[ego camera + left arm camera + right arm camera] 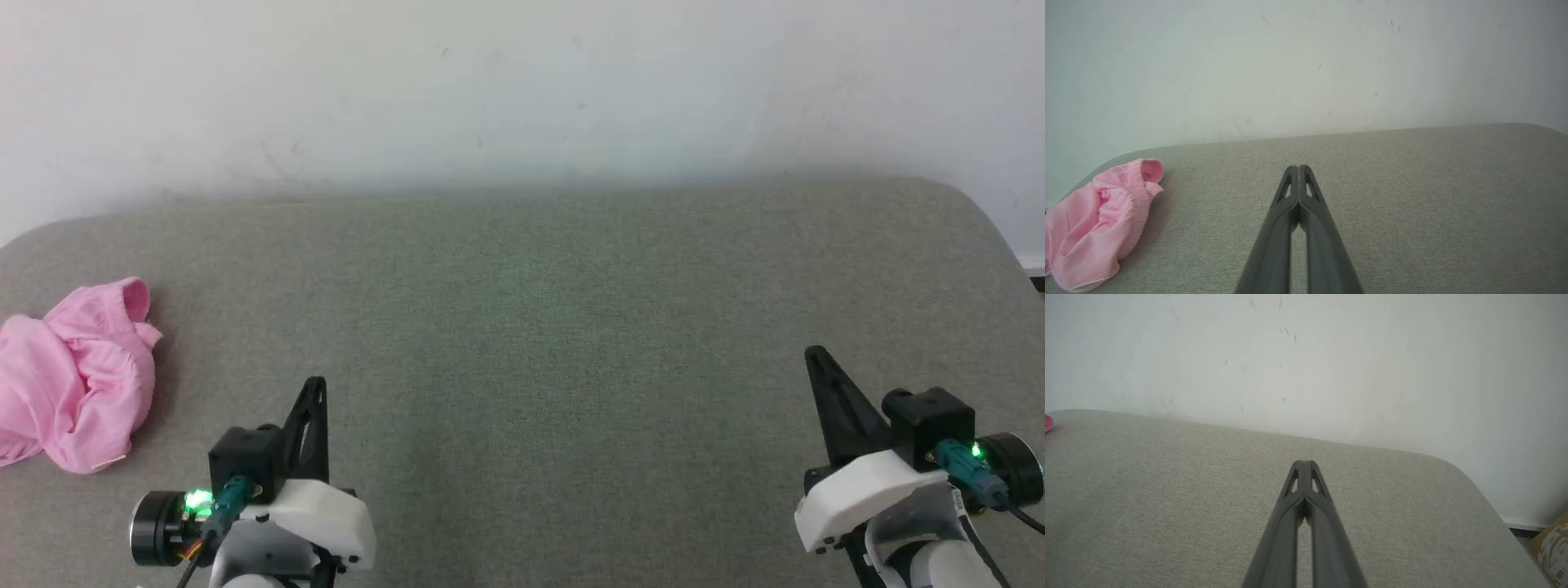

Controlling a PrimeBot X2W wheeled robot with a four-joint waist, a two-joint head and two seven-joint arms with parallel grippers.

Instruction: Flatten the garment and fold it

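Garment (77, 376), pink and thin, crumpled in a heap at the far left edge of the tabletop (531, 327), with the gathered waistband (131, 298) turned up toward the wall (522, 82) and a pale strip at the near hem. Untouched by either claw. Left claw (316, 384) low in the head view, near the heap on its right and clear of it, fingers pressed together on nothing, pointing toward the wall. Same in the left wrist view: claw (1299, 168) closed tip to tip over bare grey cloth, garment (1098, 220) off to the left, waistband (1137, 183) on top. Right claw (812, 353) well apart, near the tabletop's right edge, likewise pressed together and pinching nothing. In the right wrist view, closed tips (1303, 462) over bare cloth, with only a sliver of pink (1047, 422) at the left border. Both claws hang above the cloth, impossible to tell how far. Green lights lit on both wrists.
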